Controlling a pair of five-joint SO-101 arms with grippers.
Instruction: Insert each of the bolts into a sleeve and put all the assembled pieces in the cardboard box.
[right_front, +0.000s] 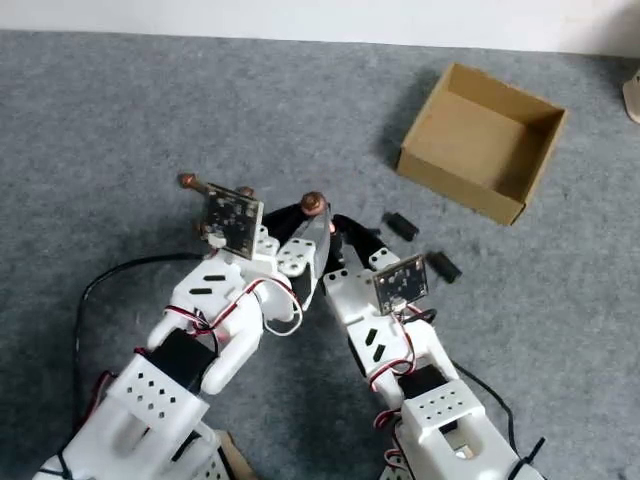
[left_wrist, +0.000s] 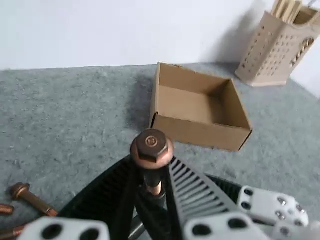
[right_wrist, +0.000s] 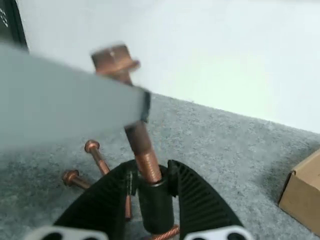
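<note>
Right gripper (right_wrist: 152, 172) clamps upright sleeve (right_wrist: 156, 205); my left gripper (left_wrist: 152, 172) pinches bolt (left_wrist: 151, 145) vertical, tip at sleeve's top.

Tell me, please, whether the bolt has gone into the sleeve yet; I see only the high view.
Observer: Partly. The right wrist view shows the tip of the bolt inside the sleeve, with most of the shank outside.
Operator: Which gripper holds which?
Observer: The right gripper is shut on the sleeve. The left gripper is shut on the bolt just under its head.
Operator: Are there loose bolts nearby?
Observer: At least three loose bolts lie on the carpet beside the left gripper.
</note>
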